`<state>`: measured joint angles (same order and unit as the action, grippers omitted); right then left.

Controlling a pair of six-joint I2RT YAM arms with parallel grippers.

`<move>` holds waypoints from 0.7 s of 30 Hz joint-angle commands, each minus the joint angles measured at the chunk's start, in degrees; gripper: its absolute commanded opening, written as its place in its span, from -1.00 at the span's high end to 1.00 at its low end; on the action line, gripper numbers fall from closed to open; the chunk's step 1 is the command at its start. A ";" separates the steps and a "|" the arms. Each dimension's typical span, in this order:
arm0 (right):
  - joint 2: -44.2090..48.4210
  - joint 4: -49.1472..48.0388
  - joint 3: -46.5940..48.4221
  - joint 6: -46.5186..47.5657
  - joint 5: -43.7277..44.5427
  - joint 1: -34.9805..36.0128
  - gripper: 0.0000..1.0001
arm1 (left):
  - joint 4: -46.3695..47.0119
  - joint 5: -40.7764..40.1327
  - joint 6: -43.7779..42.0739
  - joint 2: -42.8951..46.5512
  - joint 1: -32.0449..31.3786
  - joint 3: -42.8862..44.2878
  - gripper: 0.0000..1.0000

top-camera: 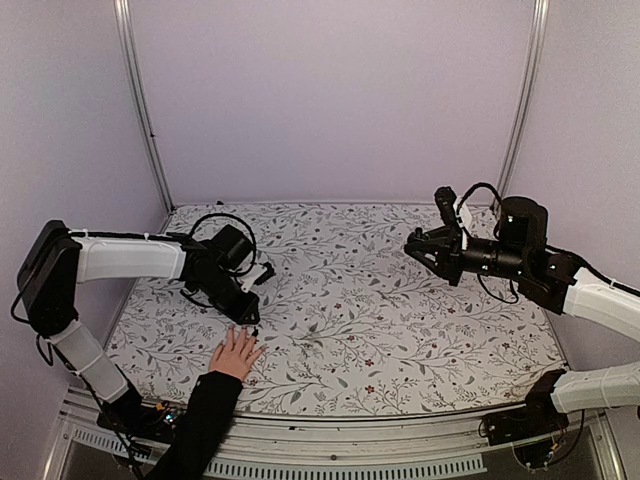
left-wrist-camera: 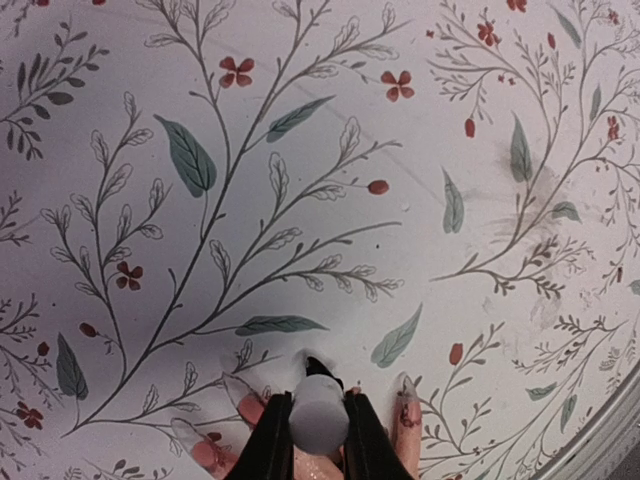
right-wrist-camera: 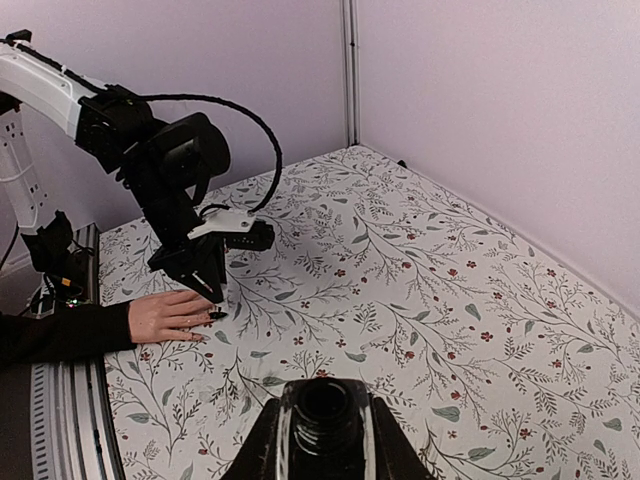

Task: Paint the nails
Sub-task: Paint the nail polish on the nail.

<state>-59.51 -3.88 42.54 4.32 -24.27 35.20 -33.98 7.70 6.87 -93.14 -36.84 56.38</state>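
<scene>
A light-skinned hand point(top-camera: 235, 355) in a black sleeve lies flat at the table's near left, fingers spread. My left gripper point(top-camera: 250, 318) hangs over its fingertips, shut on a white brush cap point(left-wrist-camera: 320, 420). The dark brush tip point(left-wrist-camera: 318, 368) points down at the ring finger's end, whose nail is painted black. Long pale nails point(left-wrist-camera: 405, 385) show on the neighbouring fingers. In the right wrist view the left gripper point(right-wrist-camera: 210, 290) stands over the hand point(right-wrist-camera: 165, 315). My right gripper point(right-wrist-camera: 325, 400) is raised at the right, shut on an open dark bottle point(right-wrist-camera: 325, 425).
The floral tablecloth point(top-camera: 400, 340) covers the table. Pale walls and metal corner posts point(top-camera: 140, 100) close the back and sides. The person's sleeve point(top-camera: 195, 425) crosses the near edge by the left arm's base.
</scene>
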 commanded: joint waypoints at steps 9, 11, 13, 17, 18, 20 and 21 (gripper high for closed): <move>1.14 -0.91 -0.36 -0.01 0.67 -0.22 1.00 | 1.39 -1.32 -0.83 -1.49 0.28 1.44 1.00; 1.10 -0.90 -0.41 -0.01 0.72 -0.22 1.00 | 1.55 -1.36 -0.75 -1.59 0.27 1.53 1.00; 1.09 -0.95 -0.44 -0.01 0.72 -0.16 1.00 | 1.62 -1.54 -0.74 -1.60 0.33 1.54 1.00; 1.10 -0.98 -0.43 -0.01 0.80 -0.22 1.00 | 1.72 -1.74 -0.83 -1.71 0.35 1.75 1.00; 1.11 -0.96 -0.38 -0.01 0.81 -0.20 1.00 | 1.74 -1.80 -0.81 -1.84 0.41 1.85 1.00; 1.11 -0.99 -0.36 0.03 0.81 -0.19 1.00 | 1.79 -1.89 -0.92 -1.98 0.44 2.10 1.00; 1.14 -0.94 -0.36 0.07 0.81 -0.22 1.00 | 1.81 -1.95 -0.98 -2.03 0.45 2.21 1.00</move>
<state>-59.51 -3.88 42.52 4.34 -24.10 35.20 -33.30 6.57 6.83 -94.02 -36.84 56.90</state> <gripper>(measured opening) 0.223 0.152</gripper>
